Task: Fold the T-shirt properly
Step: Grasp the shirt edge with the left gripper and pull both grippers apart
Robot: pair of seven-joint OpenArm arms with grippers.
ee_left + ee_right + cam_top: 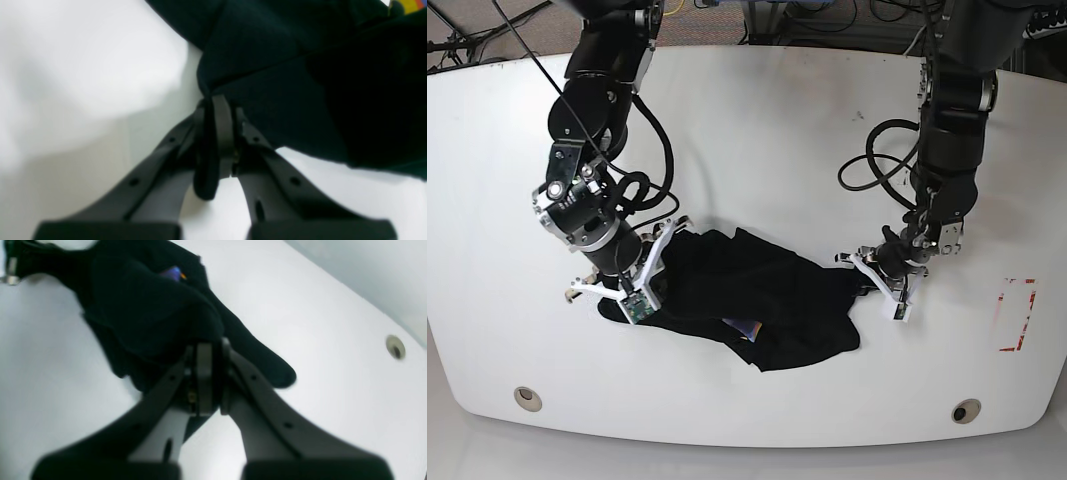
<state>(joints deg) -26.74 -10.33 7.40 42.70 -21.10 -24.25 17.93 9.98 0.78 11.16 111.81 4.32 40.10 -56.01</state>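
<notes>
Base view: black T-shirt (757, 300) crumpled in a bunched heap on white worktop (757, 130), toward the near edge, between the two arms. Right pincer (627, 285) holding cloth up well above the worktop at the heap's end on this view's left, left pincer (874, 272) at the opposite end. Small coloured patch showing among the folds near the heap's middle. Red marking (1017, 315) on the worktop well apart from the cloth, toward this view's right edge. Two round holes (525, 397) near the front edge.

Left wrist view: left pincer (217, 133) pressed together on a fold of T-shirt (283, 83), a strip of dark cloth caught between the fingers (223, 133) and hanging below them; rest of the garment spread up and right over worktop (83, 83).

Right wrist view: right pincer (208, 380) likewise clamped on T-shirt (146, 313), cloth bunched just above the fingertips and trailing up and left. Worktop (317, 323) bare white alongside, one round hole (395, 347) near its edge.
</notes>
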